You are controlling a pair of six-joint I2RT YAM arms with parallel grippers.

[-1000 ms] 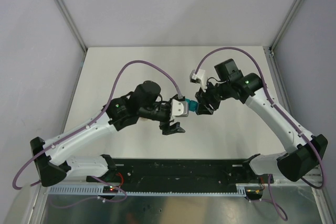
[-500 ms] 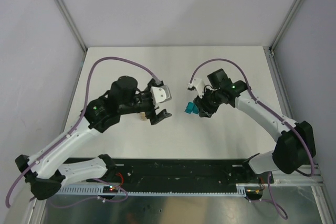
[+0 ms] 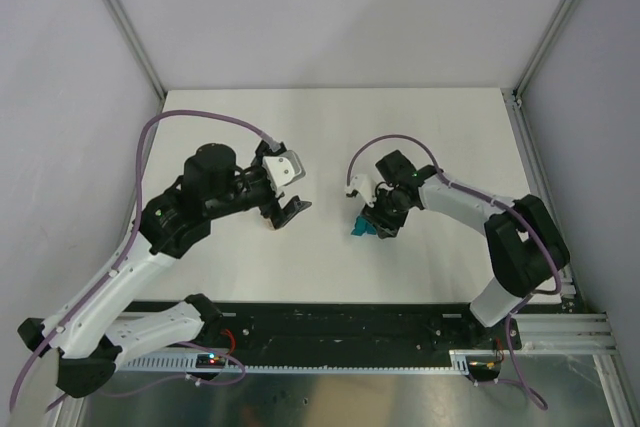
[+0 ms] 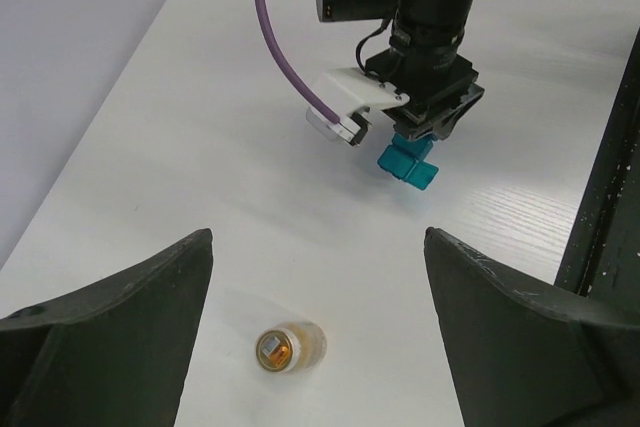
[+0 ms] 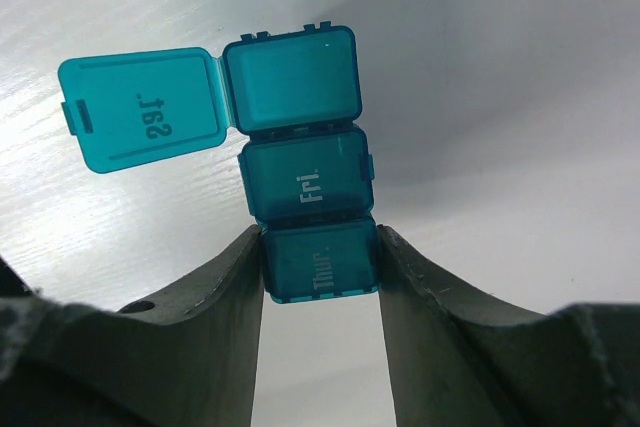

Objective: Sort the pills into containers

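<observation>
- Left arm has drawn back toward the left side of the worktop (image 3: 430, 137) since the earlier frames, where it met the right arm at the centre; the two are now well apart.
- Right arm has folded in and dropped lower, carrying the containers (image 5: 308, 197) nearer the worktop, just right of centre.
- Right claw (image 4: 428, 132): clamped on the containers at the end compartment marked "Thur", one finger on each side.
- Containers: the "Fri" lid is closed; the "Sat" lid is swung open to the side. They sit low over the worktop; contact cannot be told.
- Left claw (image 3: 285, 213): fingers wide apart, holding nothing.
- Bottle (image 4: 290, 347): standing upright on the worktop, below the left claw, seen between its fingers in the left wrist view, well apart from the containers.
</observation>
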